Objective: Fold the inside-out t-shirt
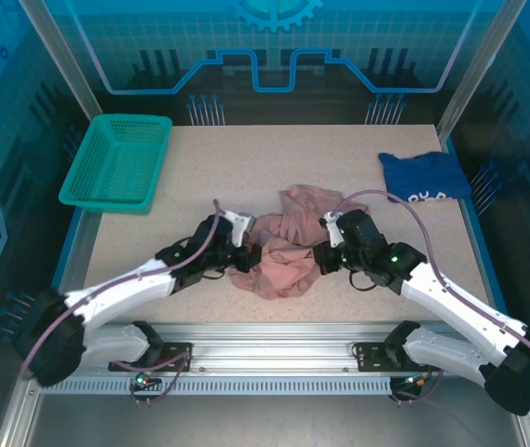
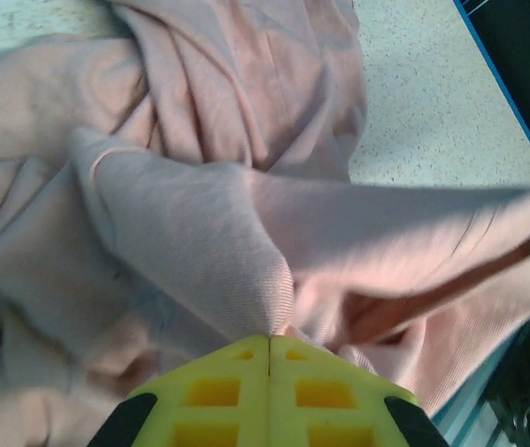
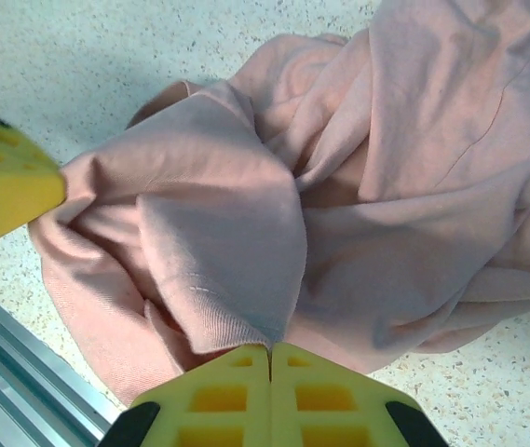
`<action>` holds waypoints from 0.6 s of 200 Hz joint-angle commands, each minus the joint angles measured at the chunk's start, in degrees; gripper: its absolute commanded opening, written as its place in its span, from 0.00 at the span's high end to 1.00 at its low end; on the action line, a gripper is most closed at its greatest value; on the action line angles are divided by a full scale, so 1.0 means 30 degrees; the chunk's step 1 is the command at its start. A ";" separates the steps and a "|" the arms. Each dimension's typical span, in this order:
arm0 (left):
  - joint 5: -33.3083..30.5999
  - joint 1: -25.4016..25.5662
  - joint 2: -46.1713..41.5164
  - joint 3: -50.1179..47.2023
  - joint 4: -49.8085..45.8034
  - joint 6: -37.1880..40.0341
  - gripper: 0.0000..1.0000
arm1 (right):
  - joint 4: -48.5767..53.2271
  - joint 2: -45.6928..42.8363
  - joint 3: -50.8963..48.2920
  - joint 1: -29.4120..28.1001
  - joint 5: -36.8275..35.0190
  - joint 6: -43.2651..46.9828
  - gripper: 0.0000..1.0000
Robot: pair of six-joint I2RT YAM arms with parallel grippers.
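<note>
T-shirt [image 1: 278,247] bunched at centre of table [image 1: 339,149], toward near edge; basket [image 1: 115,160] back-left; other shirt [image 1: 425,175] back-right.

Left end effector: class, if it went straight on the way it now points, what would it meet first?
The inside-out t-shirt: the left end effector is shut on a fold, with more bunched cloth ahead. Beyond that probably the right end effector, though depth is unclear.
</note>
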State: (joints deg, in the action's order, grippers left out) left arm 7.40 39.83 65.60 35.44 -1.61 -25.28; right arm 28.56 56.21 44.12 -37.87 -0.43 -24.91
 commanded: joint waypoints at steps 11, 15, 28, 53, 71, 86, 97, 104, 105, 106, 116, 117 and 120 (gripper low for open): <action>-0.0966 -0.0190 -0.2012 -0.3063 -0.1090 -0.0230 0.95 | -0.0926 -0.0352 -0.1284 -0.0201 0.0139 -0.1293 1.00; -0.0964 -0.0214 -0.2086 -0.3289 -0.1159 -0.0338 0.94 | -0.1066 -0.0316 -0.1401 -0.0224 0.0142 -0.1405 1.00; -0.0909 -0.0201 -0.2151 -0.3810 -0.1444 -0.0648 0.90 | -0.1389 -0.0220 -0.1617 -0.0396 0.0087 -0.1687 1.00; -0.0807 -0.0106 -0.2230 -0.4063 -0.1511 -0.0872 0.73 | -0.1667 0.0083 -0.1729 -0.0631 0.0025 -0.1784 1.00; -0.1275 0.0106 -0.2536 -0.3830 -0.1747 -0.0566 0.60 | -0.1638 0.0150 -0.1708 -0.0711 -0.0012 -0.1736 1.00; -0.2293 0.0645 -0.2842 -0.3394 -0.2086 -0.0127 0.53 | -0.1710 0.0104 -0.1723 -0.0776 0.0093 -0.1698 1.00; -0.3175 0.1253 -0.2940 -0.2940 -0.2244 0.0399 0.51 | -0.1919 0.0052 -0.1755 -0.0817 0.0403 -0.1580 1.00; -0.3635 0.1670 -0.2891 -0.2615 -0.2246 0.0754 0.50 | -0.2056 0.0015 -0.1742 -0.0821 0.0666 -0.1525 1.00; -0.3695 0.1725 -0.2873 -0.2571 -0.2232 0.0810 0.50 | -0.2067 0.0030 -0.1735 -0.0823 0.0697 -0.1534 1.00; -0.3740 0.1768 -0.2849 -0.2519 -0.2225 0.0854 0.50 | -0.2087 0.0022 -0.1731 -0.0839 0.0727 -0.1508 1.00; -0.4106 0.2306 -0.2541 -0.1989 -0.1983 0.1464 0.49 | -0.2271 0.0001 -0.1681 -0.0862 0.1109 -0.1384 1.00; -0.4136 0.2366 -0.2478 -0.1936 -0.1969 0.1546 0.49 | -0.2291 -0.0007 -0.1675 -0.0873 0.1138 -0.1375 1.00; -0.4162 0.2516 -0.2346 -0.1790 -0.1872 0.1736 0.49 | -0.2346 -0.0013 -0.1670 -0.0882 0.1208 -0.1341 1.00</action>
State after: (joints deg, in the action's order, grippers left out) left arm 0.10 44.21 57.93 25.41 -7.55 -25.17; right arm 23.99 56.64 39.07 -39.53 0.49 -29.15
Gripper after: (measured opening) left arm 0.505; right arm 0.046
